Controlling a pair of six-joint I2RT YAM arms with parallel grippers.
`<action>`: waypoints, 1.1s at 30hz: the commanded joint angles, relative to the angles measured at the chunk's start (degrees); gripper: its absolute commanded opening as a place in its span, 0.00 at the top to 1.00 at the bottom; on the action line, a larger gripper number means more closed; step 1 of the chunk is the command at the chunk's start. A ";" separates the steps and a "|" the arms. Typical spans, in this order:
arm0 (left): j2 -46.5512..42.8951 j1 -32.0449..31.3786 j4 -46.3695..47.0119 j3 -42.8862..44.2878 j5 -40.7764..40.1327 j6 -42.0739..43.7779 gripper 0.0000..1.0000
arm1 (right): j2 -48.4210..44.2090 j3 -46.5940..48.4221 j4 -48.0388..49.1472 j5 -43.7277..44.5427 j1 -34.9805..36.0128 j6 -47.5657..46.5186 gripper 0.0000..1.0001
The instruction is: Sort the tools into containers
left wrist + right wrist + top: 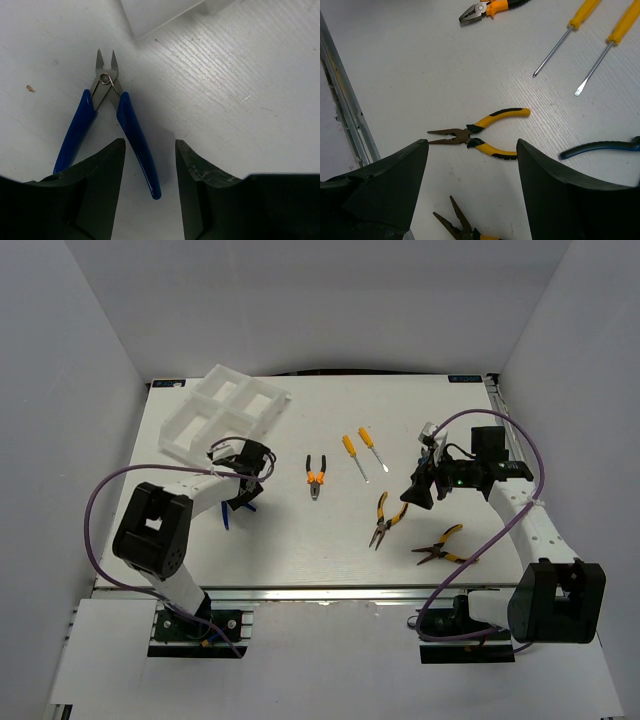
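The left gripper (150, 150) stands half open and holds nothing. Its dark fingers (102, 175) straddle the blue-handled cutters (131, 131), which lie flat on the table (300, 550). One blue handle runs into the gap between the fingers and the other slips under the left finger. Just past the cutters' tips is a corner of the white tray (225, 415). In the overhead view the tray seems to sit at a tilt at the far left of the table, and no tool shows in the compartments that can be seen. The right gripper (470, 150) is spread wide, also with nothing in it, and hovers over the yellow-black long-nose pliers (480, 132). A second yellow-black pair (440, 545) lies near them toward the front edge. Further out, the orange-black pliers (316, 478) and the two screwdrivers (354, 453) lie side by side mid-table, well apart from the tray. A dark blue handle-like piece (600, 146) at the edge of the right wrist view is too cut off to name. As the pictures stand, sorting looks barely begun: every visible tool is on the table. The likely step in hand is the left arm closing on the blue cutters.
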 commanded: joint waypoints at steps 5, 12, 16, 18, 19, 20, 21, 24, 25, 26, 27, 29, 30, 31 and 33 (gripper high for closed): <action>2.02 0.28 -2.24 0.94 -1.41 -2.77 0.51 | 0.23 1.22 0.66 -1.13 0.33 0.44 0.22; 0.21 0.20 -1.49 -2.18 -1.53 -3.84 0.63 | -0.03 1.13 0.93 -1.04 0.33 0.64 0.22; -1.53 0.20 -1.40 -4.05 -1.43 -4.39 0.79 | -0.03 1.04 0.86 -1.29 0.33 0.56 0.22; -3.54 0.27 -1.38 -5.26 -1.49 -4.77 0.87 | -0.03 1.04 0.85 -1.38 0.33 0.54 0.22; -4.67 0.22 -1.52 -6.36 -1.58 -5.16 0.95 | -0.10 0.97 0.85 -1.40 0.33 0.54 0.22; -6.99 0.20 -1.56 -7.17 -1.46 -5.39 0.99 | -0.19 0.95 0.85 -1.40 0.33 0.40 0.22; -8.65 0.20 -1.83 -7.74 -1.36 -5.57 1.00 | -0.42 0.88 0.78 -1.33 0.33 0.36 0.22; -14.15 -0.09 -3.06 -9.54 -0.94 -6.09 1.00 | -0.65 0.60 0.89 -1.53 0.33 0.50 0.22; -15.90 -0.29 -3.91 -9.68 -1.38 -6.33 1.00 | -0.71 0.54 1.07 -1.57 0.33 0.67 0.22; -17.21 -0.52 -4.55 -9.63 -1.70 -6.46 1.00 | -0.67 0.39 1.24 -1.57 0.33 0.84 0.22; -19.40 -0.72 -5.79 -9.42 -2.09 -6.48 1.00 | -0.71 0.40 1.29 -1.63 0.33 0.95 0.22; -22.27 -0.92 -7.67 -8.93 -2.98 -6.21 1.00 | -0.74 0.28 1.46 -1.81 0.33 1.13 0.22; -23.88 -0.95 -8.29 -8.18 -3.21 -5.90 1.00 | -0.68 0.25 1.46 -1.83 0.33 1.10 0.22; -25.02 -1.00 -8.58 -7.46 -3.33 -4.81 1.00 | -0.70 0.25 1.46 -1.89 0.33 1.12 0.22; -26.43 -1.00 -8.65 -5.53 -3.30 -2.63 1.00 | -0.77 0.37 1.40 -1.98 0.33 1.10 0.22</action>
